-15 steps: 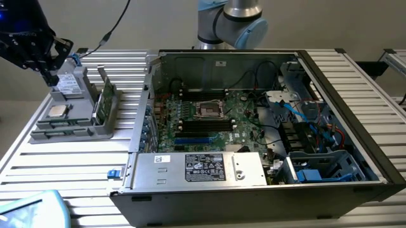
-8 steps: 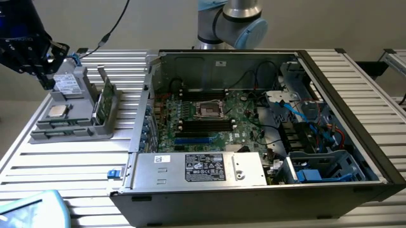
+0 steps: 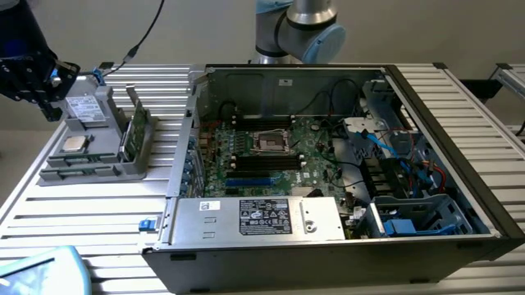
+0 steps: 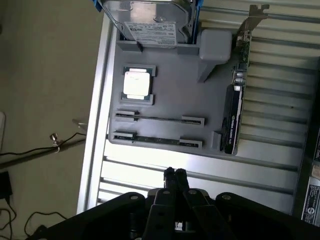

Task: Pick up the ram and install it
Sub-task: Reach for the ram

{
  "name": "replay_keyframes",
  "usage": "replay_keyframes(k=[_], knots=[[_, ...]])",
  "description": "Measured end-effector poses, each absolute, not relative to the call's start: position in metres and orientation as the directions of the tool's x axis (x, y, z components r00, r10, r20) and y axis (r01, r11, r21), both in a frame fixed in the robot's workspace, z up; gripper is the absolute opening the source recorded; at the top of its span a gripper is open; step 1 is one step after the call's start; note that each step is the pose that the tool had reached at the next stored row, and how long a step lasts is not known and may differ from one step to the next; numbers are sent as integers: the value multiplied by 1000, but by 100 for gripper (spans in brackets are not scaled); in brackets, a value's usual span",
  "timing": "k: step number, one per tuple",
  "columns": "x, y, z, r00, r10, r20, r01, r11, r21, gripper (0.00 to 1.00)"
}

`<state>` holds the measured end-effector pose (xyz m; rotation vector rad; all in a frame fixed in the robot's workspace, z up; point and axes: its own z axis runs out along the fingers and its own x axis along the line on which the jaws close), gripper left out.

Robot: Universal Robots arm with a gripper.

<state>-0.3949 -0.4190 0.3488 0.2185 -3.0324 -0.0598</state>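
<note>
The ram (image 4: 155, 140) is a thin dark-green stick standing on edge in a slot of the grey holder (image 4: 170, 95); in the exterior view the ram (image 3: 80, 161) sits near the front of the holder (image 3: 90, 175), left of the computer case. My gripper (image 4: 175, 175) is shut with nothing between its fingers. It hovers over the ribbed table a short way from the ram's slot, not touching it. In the exterior view the black gripper (image 3: 51, 109) hangs at the far left, just beyond the holder's back corner.
The holder also carries a square silver processor chip (image 4: 136, 84), a hard drive (image 4: 150, 32) and an upright green card (image 4: 232, 117). The open computer case (image 3: 459, 203) shows the motherboard's black memory slots (image 3: 267, 163), a processor socket (image 3: 271, 142) and a power supply (image 3: 262, 216).
</note>
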Motion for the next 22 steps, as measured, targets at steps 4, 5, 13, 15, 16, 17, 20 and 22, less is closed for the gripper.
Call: replay_keyframes(k=[4,5,13,15,16,17,20,22], knots=[[-400,-419,346,-984,-148,103,-144,988,47,11],[-401,-419,346,-984,-148,102,-144,988,47,11],[-406,-418,347,-985,-146,93,-143,989,46,11],[-406,-418,349,-986,-145,80,-142,989,44,11],[-406,-417,349,-987,-145,73,-142,989,43,11],[-406,-417,350,-987,-145,66,-143,989,42,11],[-407,-416,350,-988,-143,56,-141,989,41,11],[-407,-416,350,-988,-143,56,-141,989,41,11]])
